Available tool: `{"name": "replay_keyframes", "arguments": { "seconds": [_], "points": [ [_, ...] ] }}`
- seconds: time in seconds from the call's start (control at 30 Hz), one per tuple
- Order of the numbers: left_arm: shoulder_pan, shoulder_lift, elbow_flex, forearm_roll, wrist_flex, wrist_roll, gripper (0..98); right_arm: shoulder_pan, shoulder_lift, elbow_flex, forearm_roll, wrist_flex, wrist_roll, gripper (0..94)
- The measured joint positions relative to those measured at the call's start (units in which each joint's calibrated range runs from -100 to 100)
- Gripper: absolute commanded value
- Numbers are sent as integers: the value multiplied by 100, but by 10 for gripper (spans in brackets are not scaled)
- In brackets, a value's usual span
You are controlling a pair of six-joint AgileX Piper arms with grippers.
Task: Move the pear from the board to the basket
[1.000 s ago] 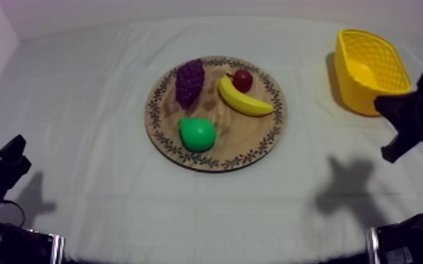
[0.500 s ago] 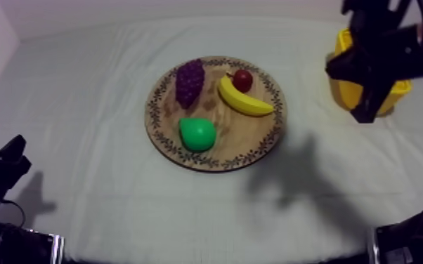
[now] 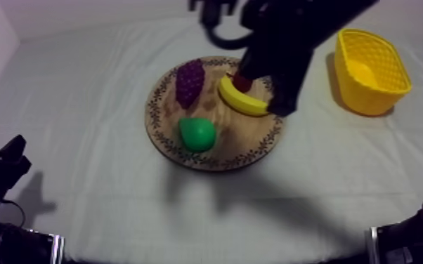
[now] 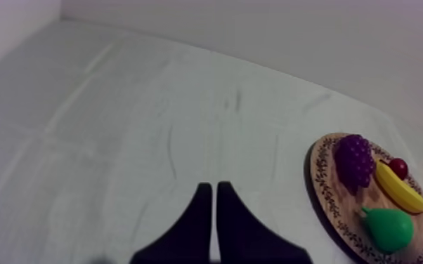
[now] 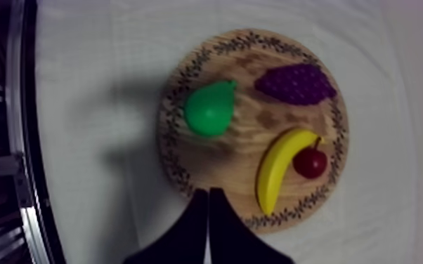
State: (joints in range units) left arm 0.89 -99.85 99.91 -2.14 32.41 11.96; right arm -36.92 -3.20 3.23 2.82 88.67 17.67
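I am working the reach step of the task: the pear [image 3: 197, 134] is lying on the wooden board [image 3: 186, 158], nothing is gripped, and the yellow basket [image 3: 369, 98] is standing without the pear on the worktop [image 3: 81, 105], off to the far side of my right arm from the board. I am holding the right pincer [image 5: 208, 193] above the board's near rim, with its two black fingers lying together as a narrow wedge, closed on nothing. Relative to that pincer, the pear is sitting ahead of the fingertips and below them, slightly off their line on the side away from the banana [image 5: 279, 167]. The banana and the small red fruit [image 5: 310, 162] are lying ahead on the other side, and the grapes [image 5: 295, 83] are lying farther ahead, beyond the pear. The pear is standing apart from all three, so I am judging the access clear. In my judgement, the next move is calling for the fingers to be spread, the pincer to be carried forward over the pear and lowered around it before closing. The left pincer [image 4: 216, 188] is resting closed and empty over bare cloth, with the board well ahead of it and off to its side.
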Motion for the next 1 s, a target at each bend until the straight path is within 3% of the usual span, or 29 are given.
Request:
{"name": "replay_keyframes", "arguments": {
  "seconds": [0.23, 0.53, 1.0],
  "points": [
    [0, 0, 0, 0, 0, 0, 1, -262, 823, -754, 103, 307, -223, 241],
    [0, 0, 0, 0, 0, 0, 1, -338, 1362, -794, 121, 425, -366, 442],
    [0, 0, 0, 0, 0, 0, 1, -87, 2425, -853, 195, 29, -520, 663]
  ]
}}
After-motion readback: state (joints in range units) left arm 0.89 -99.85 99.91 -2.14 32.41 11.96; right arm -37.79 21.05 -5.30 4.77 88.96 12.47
